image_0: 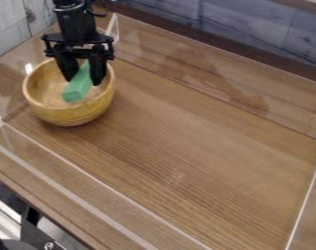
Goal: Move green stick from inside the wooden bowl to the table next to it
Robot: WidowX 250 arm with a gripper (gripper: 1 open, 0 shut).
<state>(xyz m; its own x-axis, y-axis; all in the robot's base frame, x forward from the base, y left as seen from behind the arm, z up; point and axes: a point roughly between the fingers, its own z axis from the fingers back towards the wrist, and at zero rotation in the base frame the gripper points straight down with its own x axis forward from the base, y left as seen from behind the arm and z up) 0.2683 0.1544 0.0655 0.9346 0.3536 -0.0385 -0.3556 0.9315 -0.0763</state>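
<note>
The green stick [77,91] hangs tilted above the inside of the wooden bowl [50,109], which sits at the left of the brown table [200,146]. My black gripper [80,74] comes down from above over the bowl and is shut on the upper end of the green stick. The stick's lower end is just above or at the bowl's pale floor; I cannot tell whether it touches.
A low clear plastic rim [147,227] runs around the table's edges. A white and clear object [106,27] stands behind the bowl at the back. Open tabletop stretches to the right of the bowl.
</note>
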